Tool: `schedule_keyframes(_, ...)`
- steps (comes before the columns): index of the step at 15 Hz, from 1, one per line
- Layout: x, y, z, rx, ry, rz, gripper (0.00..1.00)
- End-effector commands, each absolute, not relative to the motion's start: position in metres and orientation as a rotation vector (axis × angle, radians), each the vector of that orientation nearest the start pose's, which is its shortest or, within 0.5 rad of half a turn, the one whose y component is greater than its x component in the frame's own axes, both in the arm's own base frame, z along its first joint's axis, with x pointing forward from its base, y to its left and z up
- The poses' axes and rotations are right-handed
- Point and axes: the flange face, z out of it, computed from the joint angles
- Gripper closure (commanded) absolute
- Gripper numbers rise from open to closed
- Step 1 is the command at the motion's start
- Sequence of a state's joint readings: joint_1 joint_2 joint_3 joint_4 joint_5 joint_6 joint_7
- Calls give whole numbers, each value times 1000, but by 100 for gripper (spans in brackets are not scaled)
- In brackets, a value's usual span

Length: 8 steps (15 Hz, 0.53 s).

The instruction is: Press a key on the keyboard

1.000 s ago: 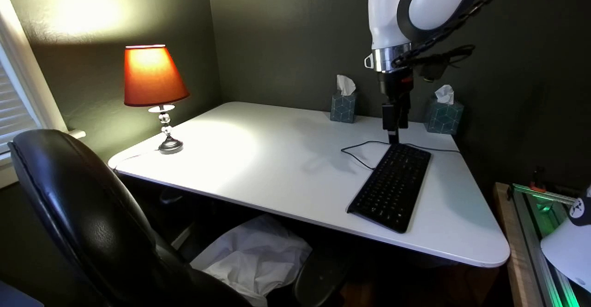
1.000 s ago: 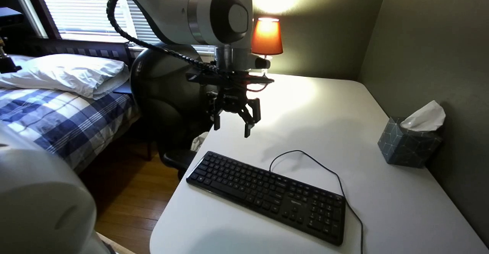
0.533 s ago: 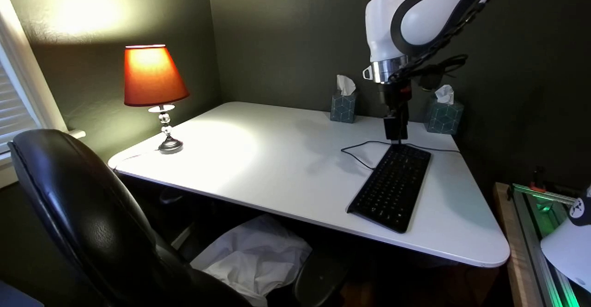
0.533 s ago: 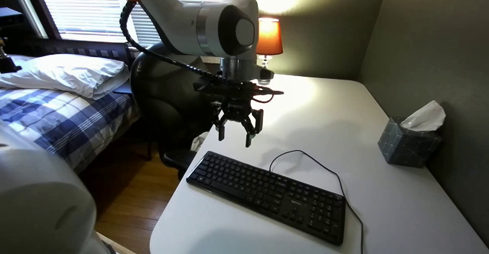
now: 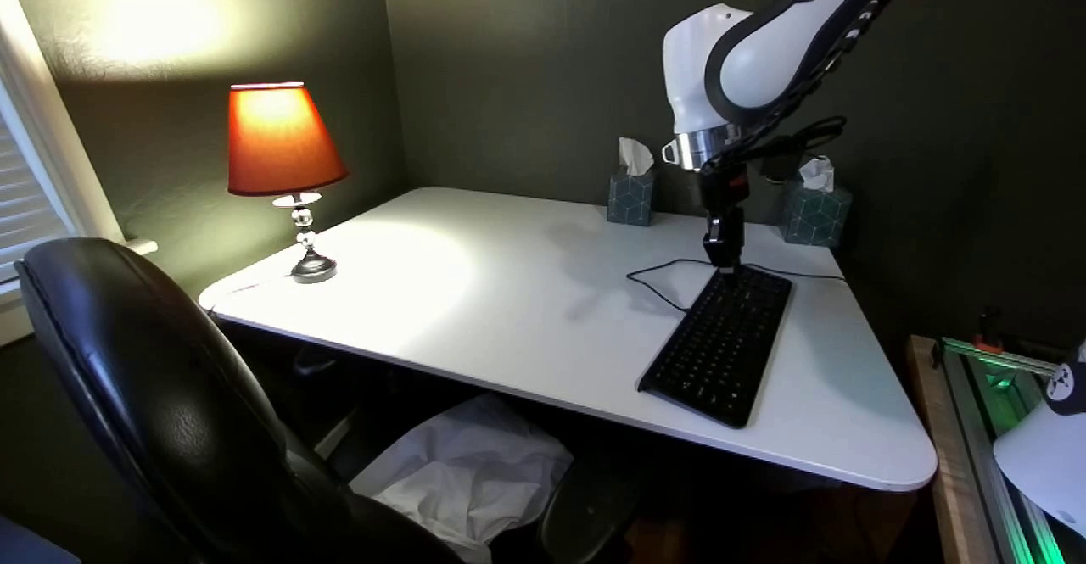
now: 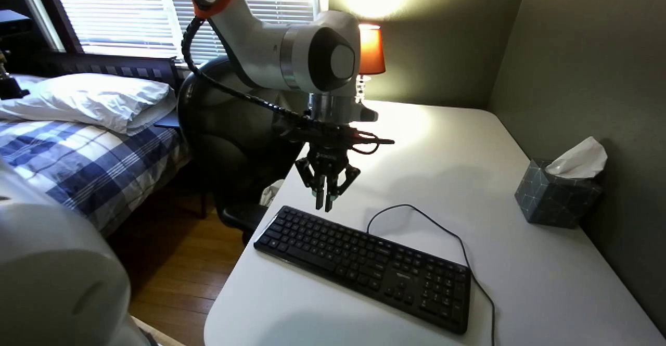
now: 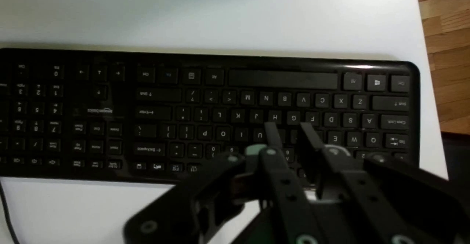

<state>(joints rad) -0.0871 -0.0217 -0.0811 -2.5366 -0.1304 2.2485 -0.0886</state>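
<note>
- Wrist view: the long, flat black plastic keyboard (image 7: 205, 112) lies on the smooth white counter (image 7: 220, 20), its lettering upside down from here. The black two-fingered mechanical claw (image 7: 289, 128) stands over it, fingers narrow, a slim gap between them and nothing held. Along this line of sight the tips fall near the G and H keys.
- In an exterior view, the claw (image 6: 323, 208) points downward, its tips apart from the keyboard (image 6: 364, 270), with white counter showing between. No key seems pressed yet; the step in hand looks like the approach, lining up over the letters.
- In an exterior view, the claw (image 5: 725, 272) overlaps the keyboard's far end, so contact cannot be judged there. A lamp with an orange-red shade (image 5: 284, 144) stands well apart. The next move likely calls for bringing the fingers together, centring them over a single key, then descending slowly with a light push; two separated tips could strike neighbouring keys.
</note>
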Motion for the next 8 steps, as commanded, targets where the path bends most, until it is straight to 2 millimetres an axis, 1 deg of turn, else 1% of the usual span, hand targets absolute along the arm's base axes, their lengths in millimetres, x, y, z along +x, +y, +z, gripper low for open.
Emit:
schedule_keyframes(1,419,-75,261,-3164,-25,441,81)
schedule_keyframes(2,419,-75,261,-3164,-25,442,82)
schedule_keyframes(3,419,-75,261,-3164,-25,441,95)
schedule_keyframes(4,419,-75,259,-3175,-52,435,95)
schedule_keyframes(5,420,-77,255,-3176,-58,438,100)
schedule_keyframes(8,420,-77,247,-3192,-103,450,100)
